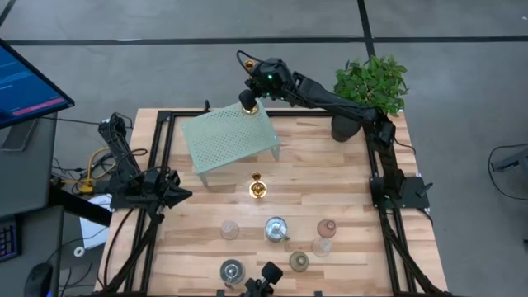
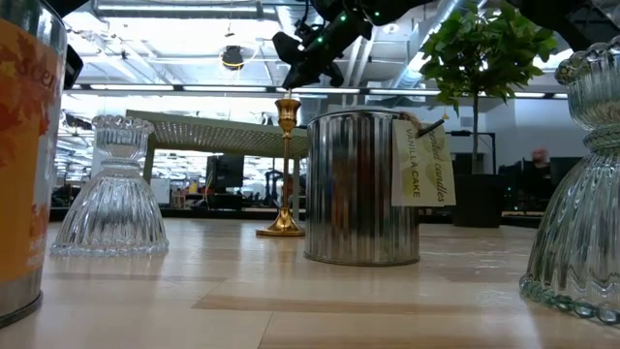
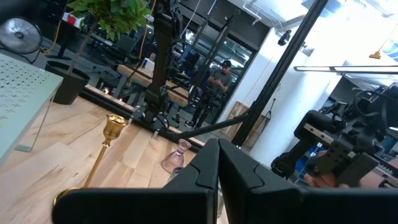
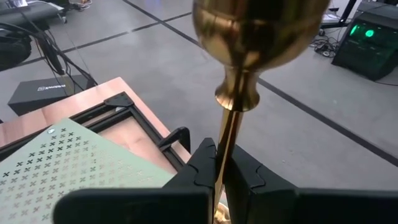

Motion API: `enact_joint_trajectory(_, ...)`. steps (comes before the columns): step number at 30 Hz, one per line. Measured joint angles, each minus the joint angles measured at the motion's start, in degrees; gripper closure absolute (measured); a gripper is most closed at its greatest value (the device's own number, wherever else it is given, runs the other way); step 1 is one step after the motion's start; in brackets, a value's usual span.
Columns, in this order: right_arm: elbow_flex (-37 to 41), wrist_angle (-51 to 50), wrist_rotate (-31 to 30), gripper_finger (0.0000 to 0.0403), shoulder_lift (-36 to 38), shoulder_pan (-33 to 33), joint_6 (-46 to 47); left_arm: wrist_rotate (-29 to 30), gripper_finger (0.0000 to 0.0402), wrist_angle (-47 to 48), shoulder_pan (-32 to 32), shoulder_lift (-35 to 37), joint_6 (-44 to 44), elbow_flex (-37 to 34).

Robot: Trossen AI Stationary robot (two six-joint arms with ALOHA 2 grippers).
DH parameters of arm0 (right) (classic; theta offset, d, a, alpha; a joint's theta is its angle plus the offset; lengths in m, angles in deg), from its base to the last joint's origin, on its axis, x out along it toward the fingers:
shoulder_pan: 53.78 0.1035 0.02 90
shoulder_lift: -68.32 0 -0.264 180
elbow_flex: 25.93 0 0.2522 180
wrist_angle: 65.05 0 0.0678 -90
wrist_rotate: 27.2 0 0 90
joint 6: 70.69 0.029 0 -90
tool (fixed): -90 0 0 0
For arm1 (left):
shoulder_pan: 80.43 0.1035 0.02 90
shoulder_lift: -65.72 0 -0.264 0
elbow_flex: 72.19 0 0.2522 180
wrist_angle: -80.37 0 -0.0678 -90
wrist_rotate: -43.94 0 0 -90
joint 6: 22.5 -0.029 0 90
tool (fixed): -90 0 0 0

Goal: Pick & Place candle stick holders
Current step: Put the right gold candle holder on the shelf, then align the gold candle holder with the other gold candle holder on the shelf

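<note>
step: placing | right gripper [image 4: 221, 177] fingers clamped on gold candlestick [image 4: 245, 56] stem, above rack [image 1: 229, 139] far edge | left gripper [image 1: 177, 195] shut, idle at surface's left | next: lower, release upright

Most of the open room on the worktop [image 1: 330, 177] sits in the middle band, between the rack [image 1: 231, 139] and the front cluster of holders. Only the tall gold candlestick [image 1: 257, 188] stands in that band, so there's passage on both sides of it. The rack blocks the back-left, and the plant [image 1: 370, 87] crowds the back-right corner. Between those two the back edge is fairly clear. The right pincer [image 1: 247, 102] hangs over the rack's far edge, clamped on a gold candlestick [image 4: 258, 43]. Up front it's tight: the tin [image 1: 276, 228], clear glass [image 1: 229, 230], pink glass [image 1: 327, 228] and others stand near each other. The left pincer [image 1: 183, 195] waits at the left edge, closed.
</note>
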Motion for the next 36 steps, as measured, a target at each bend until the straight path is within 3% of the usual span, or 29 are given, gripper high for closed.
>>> enact_joint_trajectory(10, -0.04, -0.61, -0.14, 0.0397, 0.0, -0.05, -0.2, 0.0, 0.0394, 0.0, 0.0, 0.0, 0.0, 0.0)
enact_joint_trajectory(22, 0.15, -2.47, -0.19, 0.0323, -0.17, -0.58, -0.18, 0.0, 0.0394, -0.02, 0.0, -0.01, 0.0, 0.0)
enact_joint_trajectory(36, 0.13, -2.04, 1.49, 0.0148, -0.22, -0.36, -4.06, 0.0, 0.0394, 0.0, 0.0, 0.0, -0.02, 0.0)
